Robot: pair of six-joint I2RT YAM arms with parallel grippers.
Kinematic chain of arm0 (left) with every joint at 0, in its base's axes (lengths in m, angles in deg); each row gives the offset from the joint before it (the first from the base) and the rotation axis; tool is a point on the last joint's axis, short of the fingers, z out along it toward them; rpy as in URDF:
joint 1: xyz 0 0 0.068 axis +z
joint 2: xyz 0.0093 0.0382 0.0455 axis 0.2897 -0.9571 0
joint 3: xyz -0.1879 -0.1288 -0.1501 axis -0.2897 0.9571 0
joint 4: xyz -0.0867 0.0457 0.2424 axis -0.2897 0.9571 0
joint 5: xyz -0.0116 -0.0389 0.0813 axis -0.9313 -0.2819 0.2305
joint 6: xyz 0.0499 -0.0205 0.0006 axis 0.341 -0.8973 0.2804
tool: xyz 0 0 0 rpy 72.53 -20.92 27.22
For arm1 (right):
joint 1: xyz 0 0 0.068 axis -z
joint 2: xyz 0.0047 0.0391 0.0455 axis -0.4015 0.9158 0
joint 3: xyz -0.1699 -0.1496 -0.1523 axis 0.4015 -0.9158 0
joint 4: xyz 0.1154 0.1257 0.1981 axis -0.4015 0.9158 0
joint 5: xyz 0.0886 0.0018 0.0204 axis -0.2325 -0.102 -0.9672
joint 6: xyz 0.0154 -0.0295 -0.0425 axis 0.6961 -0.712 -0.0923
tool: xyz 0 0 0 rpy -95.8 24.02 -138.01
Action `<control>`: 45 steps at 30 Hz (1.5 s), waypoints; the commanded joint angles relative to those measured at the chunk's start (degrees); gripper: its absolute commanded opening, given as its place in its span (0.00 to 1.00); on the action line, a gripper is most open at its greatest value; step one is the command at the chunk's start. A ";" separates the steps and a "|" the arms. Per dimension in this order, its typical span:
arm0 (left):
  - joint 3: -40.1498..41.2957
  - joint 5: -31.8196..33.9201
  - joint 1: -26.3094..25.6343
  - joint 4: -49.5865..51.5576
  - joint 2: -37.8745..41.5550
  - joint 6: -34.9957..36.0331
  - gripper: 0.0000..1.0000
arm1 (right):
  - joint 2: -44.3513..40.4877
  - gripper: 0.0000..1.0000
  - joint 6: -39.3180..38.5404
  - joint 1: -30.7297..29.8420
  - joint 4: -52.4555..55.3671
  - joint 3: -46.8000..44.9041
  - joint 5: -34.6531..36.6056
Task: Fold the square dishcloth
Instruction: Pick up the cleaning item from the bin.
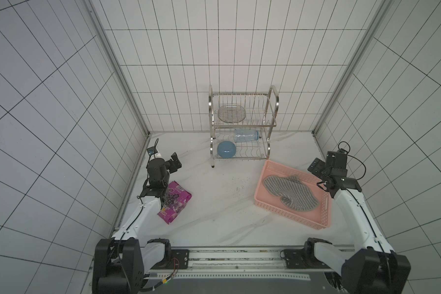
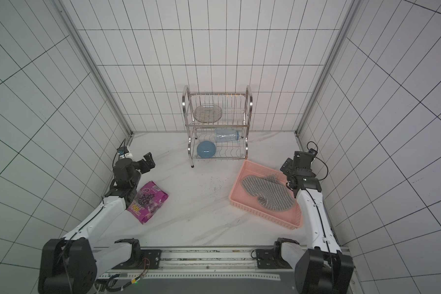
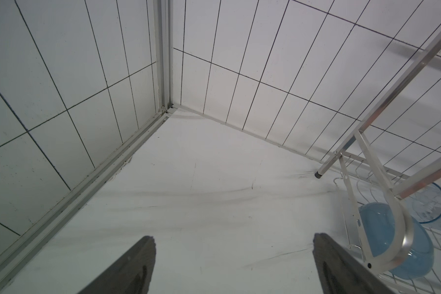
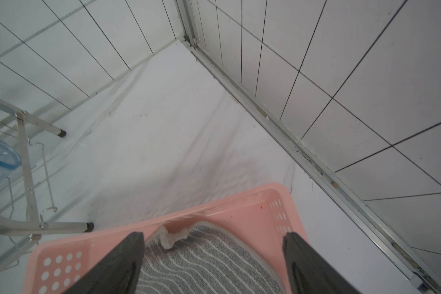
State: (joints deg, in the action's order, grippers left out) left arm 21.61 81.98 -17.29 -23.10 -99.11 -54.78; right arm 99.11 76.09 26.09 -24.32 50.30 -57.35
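- Both pairs of jaws stand apart in both top views. The left gripper hangs near the tabletop's left edge, with nothing between its fingers. The right gripper hangs over the far right corner of the pink basket.
- The square dishcloth lies rumpled and unfolded inside that basket, which stands askew by the tabletop's right edge. A magenta snack bag lies near the left edge, partly under the left arm. A dish rack stands at the middle of the back edge.
- A top view also shows the square dishcloth covering most of the basket floor, with one end bunched toward the right gripper. The left gripper is well apart from it.
- In the left wrist view the left gripper is spread wide over bare tabletop, with the rack's blue bowl beside one finger.
- In the right wrist view the right gripper is parted above the grey striped cloth, and its fingers are to either side of the cloth's end. Whether they touch the fabric cannot be told. The basket's wall lies just beyond.
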 commanded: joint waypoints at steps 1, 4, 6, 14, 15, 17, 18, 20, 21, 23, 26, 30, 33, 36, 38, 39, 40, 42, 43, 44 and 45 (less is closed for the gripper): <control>-1.77 -2.05 -0.27 7.29 1.42 -4.30 0.98 | 2.49 0.74 1.96 -0.83 12.23 1.15 -6.58; -1.62 -0.85 -0.31 8.71 2.66 -5.87 0.98 | 4.40 0.65 2.39 -1.54 11.56 -0.27 -9.57; -1.24 -0.41 -0.29 8.73 3.44 -6.16 0.98 | 5.44 0.63 2.51 -2.62 9.86 -1.28 -9.83; -1.34 -1.59 -0.31 8.84 3.38 -6.11 0.98 | 14.32 0.62 2.21 -5.83 5.69 -0.17 -9.24; -1.52 -1.94 -0.29 8.94 3.08 -6.14 0.98 | 15.41 0.61 2.22 -5.84 5.27 0.19 -9.27; -1.92 -2.79 -0.27 9.23 2.35 -6.01 0.98 | 16.95 0.57 1.99 -5.84 4.17 0.75 -9.12; -2.08 -3.21 -0.21 9.22 2.07 -6.05 0.98 | 17.85 0.54 1.92 -5.90 3.59 1.23 -8.94; -2.24 -3.82 -0.23 9.19 1.66 -6.07 0.98 | 19.88 0.51 1.78 -5.85 2.93 2.38 -8.29; -2.34 -3.93 -0.22 9.27 1.59 -6.01 0.98 | 20.87 0.50 1.71 -5.91 2.63 2.90 -8.14; -2.49 -3.85 -0.21 9.38 1.62 -6.02 0.98 | 22.82 0.49 1.53 -5.86 1.92 4.01 -7.63; -2.75 -3.79 -0.24 9.62 1.87 -5.60 0.98 | 26.35 0.45 1.20 -5.84 1.36 6.15 -6.88; -3.32 -3.12 -0.18 10.60 2.44 -4.85 0.98 | 30.38 0.40 0.65 -5.67 1.09 9.21 -5.97; -3.68 -2.28 -0.20 11.53 2.91 -4.46 0.98 | 32.61 0.25 0.04 -5.45 1.16 11.27 -4.91; -3.78 -1.80 -0.22 11.89 3.35 -4.33 0.98 | 34.27 0.13 -1.37 -5.16 1.66 13.86 -3.09; -3.79 -1.42 -0.17 11.92 3.47 -4.41 0.98 | 35.80 0.06 -2.84 -4.73 2.50 16.32 -2.57; -3.78 -1.30 -0.17 11.95 3.55 -4.45 0.98 | 36.38 0.04 -3.55 -4.56 2.90 17.47 -2.62; -3.78 -1.15 -0.23 12.02 3.50 -4.50 0.99 | 36.91 0.02 -4.51 -4.54 3.25 18.48 -2.92; -3.93 -0.92 -0.18 12.14 3.60 -4.59 0.98 | 37.77 0.00 -6.49 -4.54 4.40 20.87 -3.78; -4.01 -0.86 -0.17 12.21 3.63 -4.71 0.98 | 38.16 0.00 -7.21 -4.57 5.34 22.29 -4.41; -4.05 -0.81 -0.17 12.22 3.67 -4.83 0.98 | 38.24 0.00 -7.74 -4.59 6.62 23.39 -4.94; -4.14 -0.82 -0.21 12.27 3.68 -4.98 0.98 | 37.94 0.00 -8.24 -4.65 7.40 24.28 -5.71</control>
State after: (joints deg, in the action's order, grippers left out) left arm 19.36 80.30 -17.53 -11.50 -96.40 -60.16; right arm 136.72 70.93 21.08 -20.32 71.52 -62.24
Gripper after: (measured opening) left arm 0.984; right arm 0.057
